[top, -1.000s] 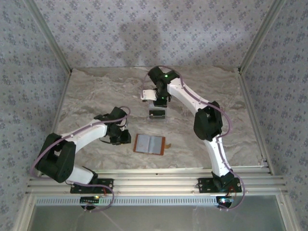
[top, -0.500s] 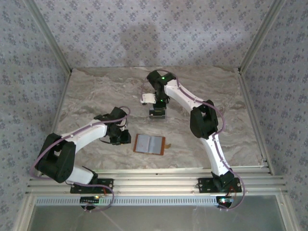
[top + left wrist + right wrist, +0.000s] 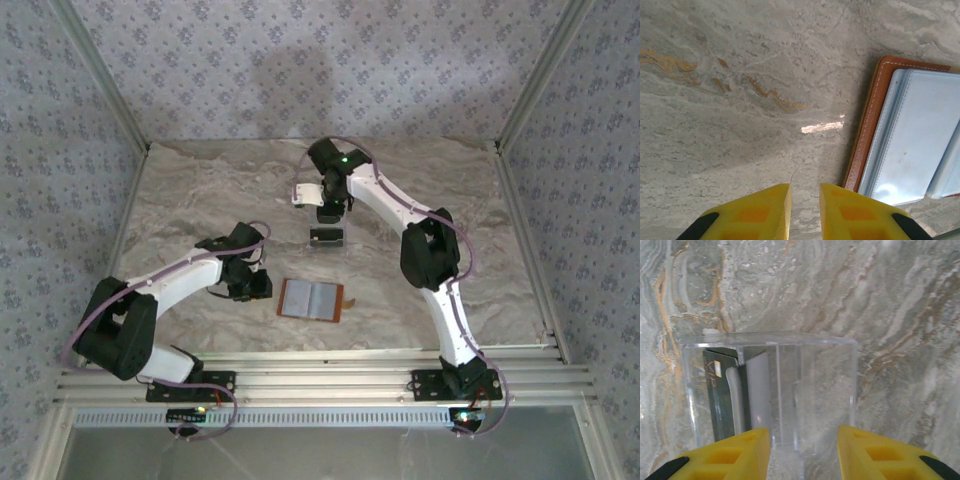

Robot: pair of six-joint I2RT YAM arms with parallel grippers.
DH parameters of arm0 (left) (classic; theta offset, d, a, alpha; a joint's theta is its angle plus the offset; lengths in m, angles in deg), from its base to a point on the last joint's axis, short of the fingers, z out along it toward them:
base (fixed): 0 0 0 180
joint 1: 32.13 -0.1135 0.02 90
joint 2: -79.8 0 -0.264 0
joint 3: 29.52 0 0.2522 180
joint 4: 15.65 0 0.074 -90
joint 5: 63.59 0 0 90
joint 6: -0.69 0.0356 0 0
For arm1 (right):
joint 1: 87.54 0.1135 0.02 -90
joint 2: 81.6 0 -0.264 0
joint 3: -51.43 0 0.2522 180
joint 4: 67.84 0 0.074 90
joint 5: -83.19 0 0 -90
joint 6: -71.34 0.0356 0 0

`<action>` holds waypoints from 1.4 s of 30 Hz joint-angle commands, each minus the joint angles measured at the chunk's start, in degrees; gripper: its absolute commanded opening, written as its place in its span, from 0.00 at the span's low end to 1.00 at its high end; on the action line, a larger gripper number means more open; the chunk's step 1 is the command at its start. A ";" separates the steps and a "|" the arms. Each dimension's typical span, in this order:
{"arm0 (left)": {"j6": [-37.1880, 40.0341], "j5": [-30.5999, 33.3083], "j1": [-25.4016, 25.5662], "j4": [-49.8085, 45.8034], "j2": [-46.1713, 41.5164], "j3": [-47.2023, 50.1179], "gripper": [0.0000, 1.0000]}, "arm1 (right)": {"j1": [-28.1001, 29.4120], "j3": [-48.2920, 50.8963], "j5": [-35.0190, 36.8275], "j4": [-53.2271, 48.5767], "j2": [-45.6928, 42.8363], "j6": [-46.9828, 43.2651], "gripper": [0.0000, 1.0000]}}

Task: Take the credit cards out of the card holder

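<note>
Our right gripper (image 3: 802, 441) hangs over the clear rack (image 3: 815, 375), fingers apart and empty, with the credit cards (image 3: 720, 395) parked upright inside. The card holder (image 3: 912, 145) lies open beside our left gripper (image 3: 805, 200), whose fingers are nearly together on nothing, seemingly ready to pin it.

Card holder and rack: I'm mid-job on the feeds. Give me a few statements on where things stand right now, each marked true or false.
1. The card holder lies open on the table. True.
2. The right pincer is clamped on a card. False: its fingers stand apart with nothing between them, facing the clear rack.
3. A dark card stands in the clear rack. True.
4. The left pincer grips the card holder. False: it sits beside the holder's brown edge over bare table, holding nothing.
</note>
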 commanded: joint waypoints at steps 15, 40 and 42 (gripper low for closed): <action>-0.54 -0.28 -0.40 -1.20 -0.90 -1.38 0.23 | 0.23 13.62 -0.66 6.25 -10.02 -1.03 0.56; -1.16 -0.63 -0.40 -1.02 -1.38 -0.92 0.23 | -0.54 12.38 0.72 9.74 -4.17 -0.32 0.55; -1.16 -0.63 -0.46 -1.22 -1.49 -0.93 0.23 | -0.63 12.34 0.18 9.78 -4.74 -0.28 0.55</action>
